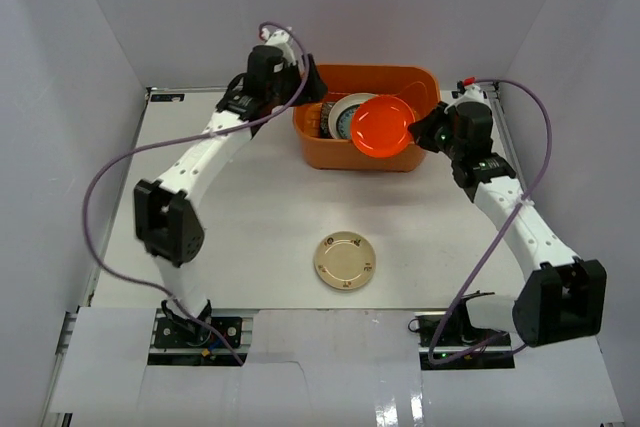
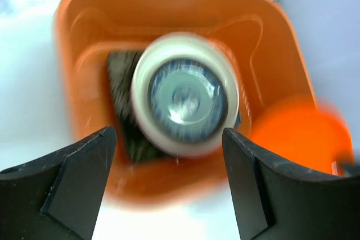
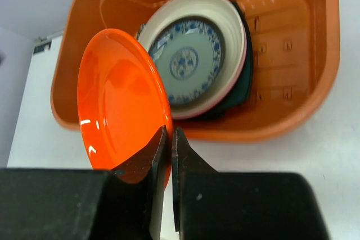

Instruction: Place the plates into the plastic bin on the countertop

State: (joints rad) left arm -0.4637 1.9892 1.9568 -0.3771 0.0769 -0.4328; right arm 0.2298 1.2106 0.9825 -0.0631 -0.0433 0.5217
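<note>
From above, the right gripper (image 1: 420, 133) holds the glossy orange-red plate (image 1: 382, 127) tilted over the near rim of the plastic bin (image 1: 400, 75). In the left wrist view, the left gripper (image 2: 169, 134) gapes wide and empty above the blue-patterned plate (image 2: 185, 95) lying in the bin. In the right wrist view, the fingers (image 3: 191, 167) are pinched tight on the orange-red plate's edge.

A robotics lab work cell: a flat white countertop (image 1: 250, 217) boxed in by plain white panel walls (image 1: 60, 67), a left arm (image 1: 200, 162) and right arm (image 1: 515, 212) bolted to metal rails (image 1: 72, 337) at its near edge, purple cables (image 1: 86, 212) looping loose
</note>
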